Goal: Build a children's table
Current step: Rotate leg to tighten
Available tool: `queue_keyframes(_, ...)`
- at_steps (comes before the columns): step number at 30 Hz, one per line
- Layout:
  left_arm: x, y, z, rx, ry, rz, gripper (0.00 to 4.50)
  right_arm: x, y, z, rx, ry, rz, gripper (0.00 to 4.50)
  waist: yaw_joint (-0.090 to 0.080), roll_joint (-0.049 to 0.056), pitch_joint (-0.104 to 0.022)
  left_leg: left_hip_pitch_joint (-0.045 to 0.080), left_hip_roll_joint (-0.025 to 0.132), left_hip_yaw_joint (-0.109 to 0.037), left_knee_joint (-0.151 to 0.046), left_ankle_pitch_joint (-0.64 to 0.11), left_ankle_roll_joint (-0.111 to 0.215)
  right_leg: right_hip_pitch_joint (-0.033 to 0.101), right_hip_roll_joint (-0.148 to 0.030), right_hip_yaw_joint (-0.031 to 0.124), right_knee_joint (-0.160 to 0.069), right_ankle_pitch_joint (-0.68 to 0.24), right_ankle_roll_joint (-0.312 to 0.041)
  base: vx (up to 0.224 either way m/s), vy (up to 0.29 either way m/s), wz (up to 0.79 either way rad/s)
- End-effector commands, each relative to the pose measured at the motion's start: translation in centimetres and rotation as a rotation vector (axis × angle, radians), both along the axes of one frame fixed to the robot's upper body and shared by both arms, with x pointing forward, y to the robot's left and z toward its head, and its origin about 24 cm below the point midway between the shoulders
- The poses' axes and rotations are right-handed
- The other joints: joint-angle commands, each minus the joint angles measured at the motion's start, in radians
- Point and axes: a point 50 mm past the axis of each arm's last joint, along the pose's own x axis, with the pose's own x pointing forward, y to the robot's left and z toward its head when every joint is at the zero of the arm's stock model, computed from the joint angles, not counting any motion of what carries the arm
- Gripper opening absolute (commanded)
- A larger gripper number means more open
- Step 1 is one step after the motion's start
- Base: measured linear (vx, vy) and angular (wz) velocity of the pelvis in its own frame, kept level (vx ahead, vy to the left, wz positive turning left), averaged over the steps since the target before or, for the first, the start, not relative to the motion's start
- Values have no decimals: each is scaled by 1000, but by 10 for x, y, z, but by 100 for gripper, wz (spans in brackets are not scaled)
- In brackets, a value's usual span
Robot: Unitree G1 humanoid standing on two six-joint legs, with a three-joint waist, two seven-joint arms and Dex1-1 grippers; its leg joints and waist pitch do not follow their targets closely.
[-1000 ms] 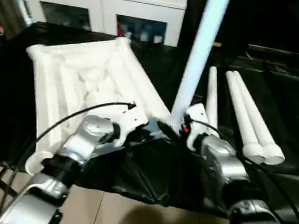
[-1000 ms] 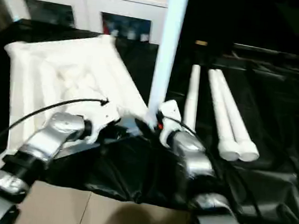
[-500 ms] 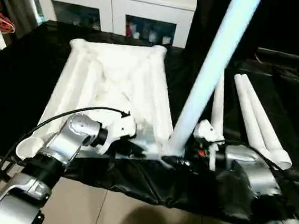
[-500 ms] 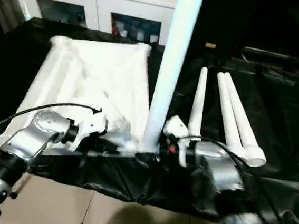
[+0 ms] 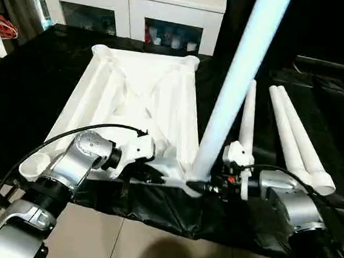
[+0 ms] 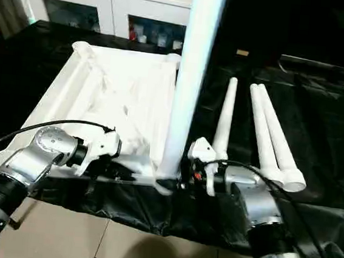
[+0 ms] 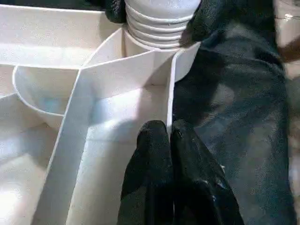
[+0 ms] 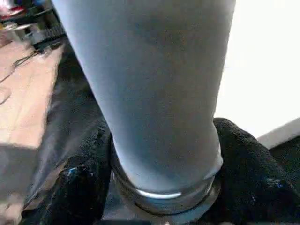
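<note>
We see the white table top (image 5: 140, 111) lying ribbed side up on the black-covered bench (image 5: 36, 79), toward its left and near edges. Our right gripper (image 8: 159, 187) clasps the upright leg (image 5: 237, 80) at its threaded base, in the top's near right corner socket (image 7: 154, 61). Our left gripper (image 7: 169, 140) is pinched closed on the rib (image 7: 171, 89) beside that socket; three spare legs (image 5: 287, 134) lie toward the bench's right edge.

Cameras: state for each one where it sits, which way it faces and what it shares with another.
Head stereo pair: look forward and down over both silver forearms at the upturned table top and three loose legs.
Left wrist: looks along the shut left gripper at the corner socket.
Right wrist: looks along the right gripper clasping the upright leg.
Shared: that leg in its socket.
</note>
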Motion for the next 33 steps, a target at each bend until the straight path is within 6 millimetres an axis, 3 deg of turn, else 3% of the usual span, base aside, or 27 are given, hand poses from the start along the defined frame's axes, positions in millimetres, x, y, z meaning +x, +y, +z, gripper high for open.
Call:
queue_keyframes(1,16,-17,13,-46,-92,107,0,4,22,-12,-17,20,-71,278,-8,4,-51,18,97,-52,-77,-270,2,26,-137,81,-96,-433,-132,0,0,0)
queue_keyframes(3,23,-27,15,-75,-110,183,0,18,28,-18,-26,22,-269,278,-22,4,-52,18,96,-60,-79,-286,-20,29,-141,78,-100,-473,-118,0,0,0)
queue_keyframes(4,23,-28,15,-77,-111,188,0,19,29,-18,-26,23,-282,278,-31,3,-51,15,97,-62,-81,-290,-25,29,-140,79,-99,-469,-117,0,0,0)
queue_keyframes(5,24,-32,15,-81,-120,208,0,23,32,-20,-25,27,-352,277,-33,-1,-53,14,96,-62,-79,-288,-22,31,-141,78,-100,-465,-116,0,0,0)
queue_keyframes(6,25,-37,15,-80,-133,223,0,27,36,-21,-21,38,-416,277,-37,2,-53,11,95,-61,-79,-280,-17,30,-142,81,-97,-447,-120,0,0,0)
queue_keyframes(11,26,-55,14,-78,-159,283,0,35,52,-25,-7,67,-581,277,-37,5,-59,13,95,-51,-74,-222,-1,27,-136,89,-82,-307,-157,0,0,0)
queue_keyframes(14,24,-69,13,-93,-168,303,0,38,62,-26,-12,64,-647,277,-37,3,-65,7,93,-48,-72,-171,6,33,-137,87,-71,-224,-180,0,0,0)
queue_keyframes(15,21,-74,12,-106,-160,294,0,38,65,-27,-8,65,-657,312,-35,2,-62,6,94,-48,-72,-166,13,34,-138,87,-73,-230,-179,0,0,0)
queue_keyframes(16,21,-74,12,-106,-160,294,0,38,65,-27,-8,65,-657,347,-35,2,-62,6,93,-47,-72,-167,14,33,-136,87,-72,-231,-176,0,0,0)
queue_keyframes(19,19,-77,11,-115,-153,278,0,38,67,-28,8,72,-660,350,-36,3,-58,8,95,-49,-75,-199,18,31,-136,86,-79,-281,-162,0,0,0)
queue_keyframes(22,16,-73,10,-107,-145,244,0,39,63,-25,-7,37,-631,392,-36,4,-58,10,95,-49,-76,-215,11,29,-135,87,-82,-298,-153,0,0,0)
queue_keyframes(28,9,-57,7,-71,-129,138,0,36,51,-17,3,-29,-429,392,-32,6,-66,2,96,-45,-70,-151,46,37,-133,88,-62,-159,-185,0,0,0)
queue_keyframes(33,6,-36,7,-30,-115,51,0,26,28,-12,-3,-52,-233,392,-20,10,-65,1,99,-44,-68,-148,69,37,-128,83,-58,-143,-186,0,0,0)
